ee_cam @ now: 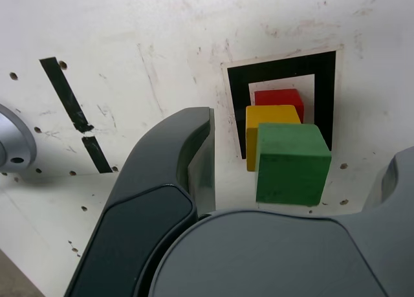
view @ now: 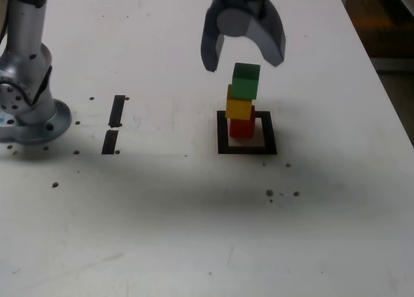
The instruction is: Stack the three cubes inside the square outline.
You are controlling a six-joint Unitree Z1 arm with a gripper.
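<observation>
Three cubes stand in one tower inside the square outline (view: pixel 247 150): the red cube (view: pixel 242 127) on the table, the yellow cube (view: pixel 238 107) on it, the green cube (view: pixel 246 81) on top. The tower is slightly staggered. My gripper (view: pixel 244 57) hovers just above and behind the green cube, jaws wide open and holding nothing. In the wrist view the green cube (ee_cam: pixel 290 164) sits between the spread fingers (ee_cam: pixel 194 161), touching neither, with the yellow cube (ee_cam: pixel 257 121), the red cube (ee_cam: pixel 279 98) and the square outline (ee_cam: pixel 237 96) beyond it.
Two short black strips (view: pixel 114 123) lie on the white table at the exterior view's left, near the arm's metal base (view: pixel 29 109). Small screw holes dot the tabletop. The table's edge runs down the exterior view's right.
</observation>
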